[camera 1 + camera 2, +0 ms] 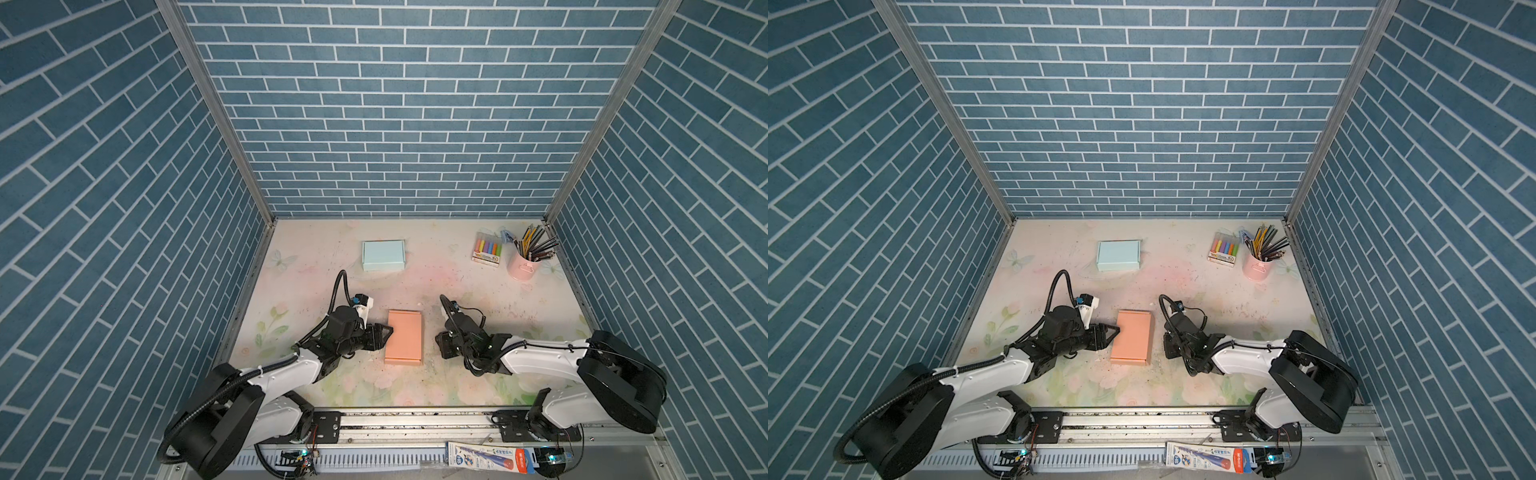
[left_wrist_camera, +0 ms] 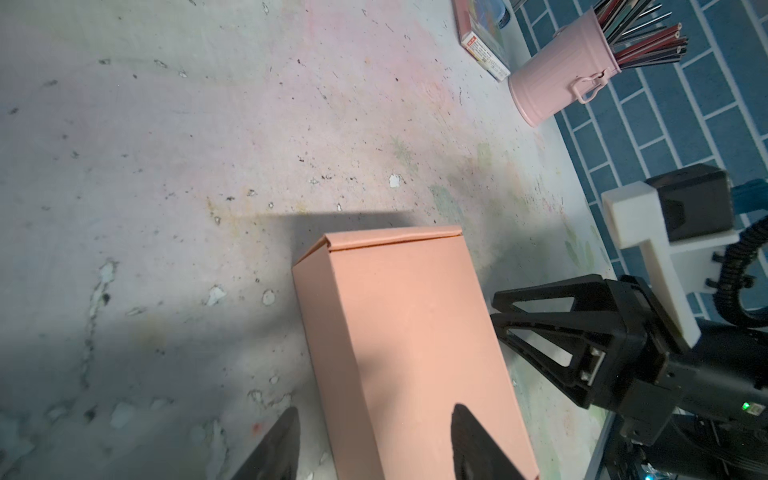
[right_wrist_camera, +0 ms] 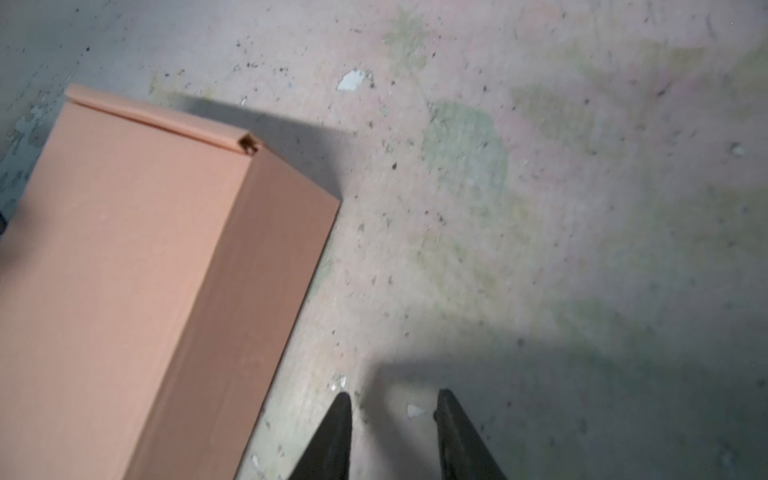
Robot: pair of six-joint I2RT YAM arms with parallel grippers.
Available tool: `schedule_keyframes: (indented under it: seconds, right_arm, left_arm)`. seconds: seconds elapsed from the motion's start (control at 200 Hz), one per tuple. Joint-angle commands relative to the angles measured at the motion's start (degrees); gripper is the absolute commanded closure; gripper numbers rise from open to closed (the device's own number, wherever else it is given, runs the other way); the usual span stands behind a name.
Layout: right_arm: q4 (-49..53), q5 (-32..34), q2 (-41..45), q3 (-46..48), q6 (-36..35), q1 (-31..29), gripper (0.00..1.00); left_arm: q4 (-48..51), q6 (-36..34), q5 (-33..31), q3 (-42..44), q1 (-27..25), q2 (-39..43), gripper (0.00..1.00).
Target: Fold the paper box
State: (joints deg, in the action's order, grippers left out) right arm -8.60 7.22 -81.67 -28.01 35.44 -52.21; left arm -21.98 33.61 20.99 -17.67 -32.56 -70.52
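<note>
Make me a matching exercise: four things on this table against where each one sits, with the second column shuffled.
Things
1. peach cardboard box
2. pale blue cardboard box
3. pink metal pail
4. flat pack of coloured sticks

Places
A. far right corner, full of pencils
B. between the left claw and the right claw
C. lying just left of the pail
D. alone at the far side, left of the middle

Pairs: 1-B, 2-D, 3-A, 4-C

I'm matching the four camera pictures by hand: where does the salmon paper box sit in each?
In a top view: paper box below picture centre.
In a top view: below centre, slightly left.
Left wrist: centre foreground, running out of frame.
Right wrist: large, against one side edge, cut off.
Shared landmark: the lid seam at its far end.
</note>
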Motion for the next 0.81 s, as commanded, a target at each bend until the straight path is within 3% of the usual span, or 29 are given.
schedule_keyframes:
  seconds: [0.0,0.29,0.8]
  right_arm:
    - [-1.77,-2.1,-2.27,-1.29,-4.0,2.38,0.64]
    - [-2.21,-2.36,-9.43,-6.29,-6.57,3.1,0.65]
    - [-5.21,-6.89,-14.97,-9.42,-6.18,2.6,0.65]
  left_arm:
    - [-3.83,-1.26,1.64,-2.21,1.1,-3.51,0.41]
    - [-7.1,-1.56,4.02,-5.86,1.54,-10.17,0.4]
    - [-11.72,-0.04,6.34,-4.81,1.48,-13.21,0.4]
